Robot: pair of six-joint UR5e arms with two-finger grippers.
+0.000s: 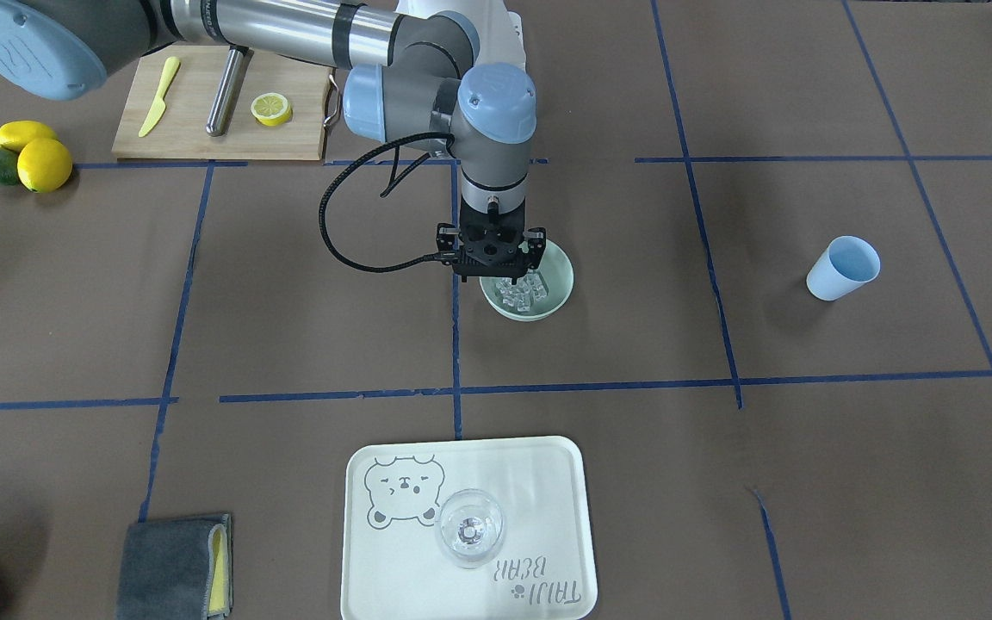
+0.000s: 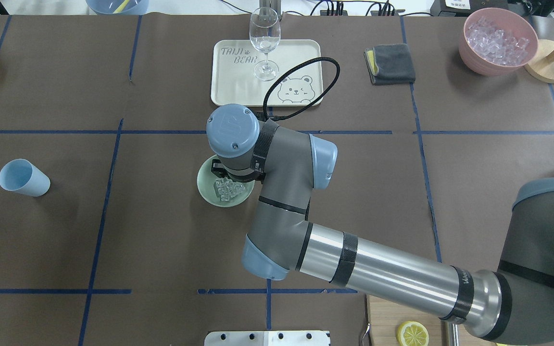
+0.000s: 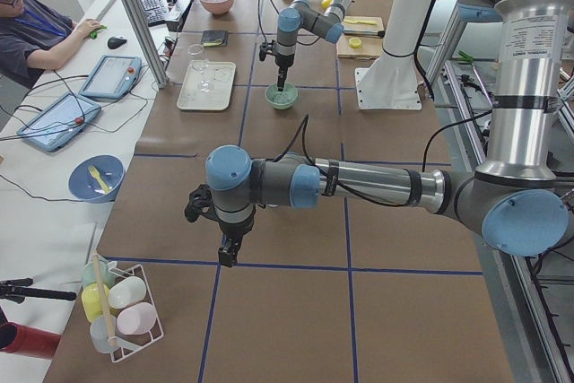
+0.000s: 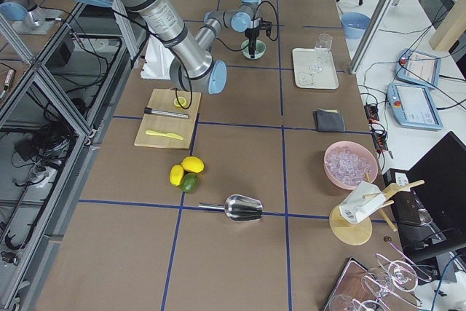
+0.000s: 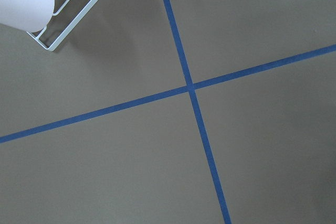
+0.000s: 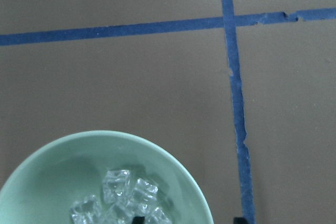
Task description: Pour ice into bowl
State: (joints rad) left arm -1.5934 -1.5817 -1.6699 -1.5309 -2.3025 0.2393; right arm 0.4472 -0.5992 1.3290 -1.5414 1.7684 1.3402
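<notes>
The pale mint-green bowl (image 1: 561, 295) (image 2: 204, 189) (image 6: 50, 169) sits at mid-table and holds the ice (image 1: 520, 293) (image 2: 228, 189) (image 6: 124, 196), a small heap of clear cubes. My right gripper (image 1: 498, 277) (image 6: 188, 219) points straight down over the bowl's edge and is open. One fingertip (image 6: 137, 218) is inside the bowl and the other is outside the rim, with nothing held. My left gripper (image 3: 230, 254) hangs high over bare table at the far end. It shows only in the exterior left view, so I cannot tell its state.
A pale blue cup (image 1: 843, 268) (image 2: 23, 178) stands upright on the robot's left side. A stemmed glass (image 1: 469, 527) stands on a cream tray (image 1: 548, 482). A pink container of ice (image 2: 497, 41), grey cloth (image 1: 173, 564), cutting board (image 1: 195, 129) and lemons (image 1: 41, 162) ring the table.
</notes>
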